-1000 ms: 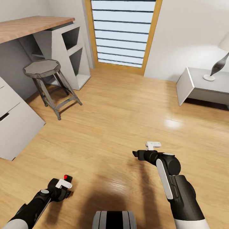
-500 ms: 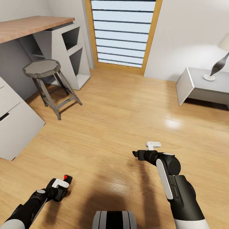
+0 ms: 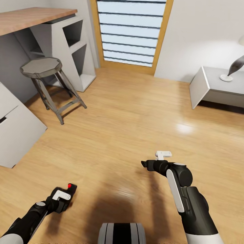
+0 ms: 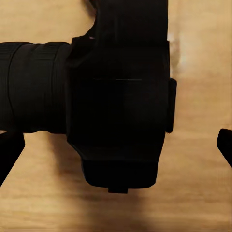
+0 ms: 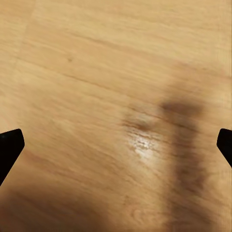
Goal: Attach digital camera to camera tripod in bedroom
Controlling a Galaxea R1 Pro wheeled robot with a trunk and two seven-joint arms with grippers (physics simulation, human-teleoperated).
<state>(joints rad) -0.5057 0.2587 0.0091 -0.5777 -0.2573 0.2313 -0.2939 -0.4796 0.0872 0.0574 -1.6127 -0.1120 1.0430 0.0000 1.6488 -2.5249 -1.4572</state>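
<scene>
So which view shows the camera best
The left wrist view: the camera spans much of the frame, body and lens barrel plain against the floor. In the head view only its red button and a black corner peek out at the left gripper.

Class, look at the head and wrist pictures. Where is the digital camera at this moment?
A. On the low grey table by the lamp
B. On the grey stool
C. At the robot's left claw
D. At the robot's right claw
C: the digital camera, red button up, sits at the left claw, and its black body looms before that wrist's lens.
</scene>
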